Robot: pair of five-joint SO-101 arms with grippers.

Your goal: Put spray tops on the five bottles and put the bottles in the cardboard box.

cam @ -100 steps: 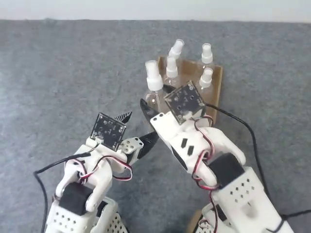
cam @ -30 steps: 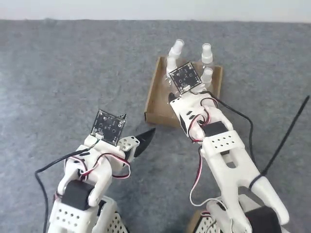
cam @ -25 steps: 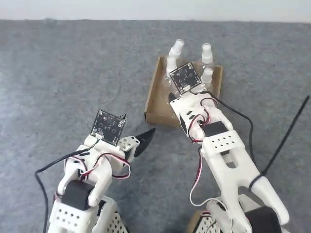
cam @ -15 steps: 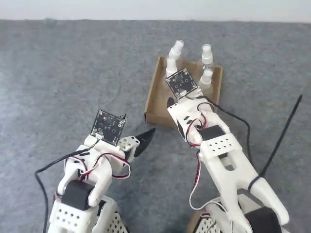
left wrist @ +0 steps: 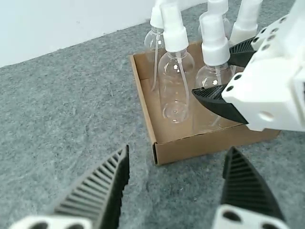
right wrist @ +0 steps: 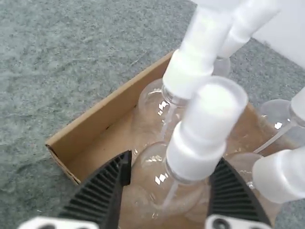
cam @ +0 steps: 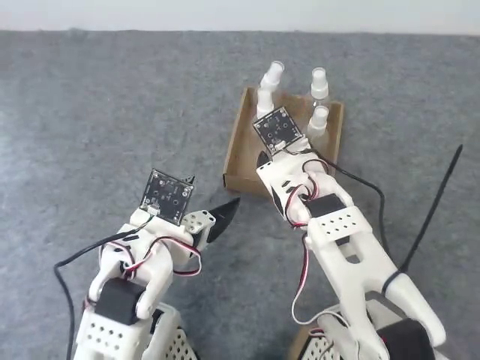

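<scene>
Grey felt tabletop point(cam: 112, 112); cardboard box point(cam: 238, 150) far right, bottles point(left wrist: 176, 90) inside; right gripper point(right wrist: 171, 162) released astride one; left gripper point(left wrist: 179, 151) spread, nearer.

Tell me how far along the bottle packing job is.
Nearly finished. Five bottles with spray tops sit in the box. The right pincer is open on either side of one of them, inside the box; the left pincer hangs open and empty above the carpet. What seems left is only drawing the right arm clear.
</scene>
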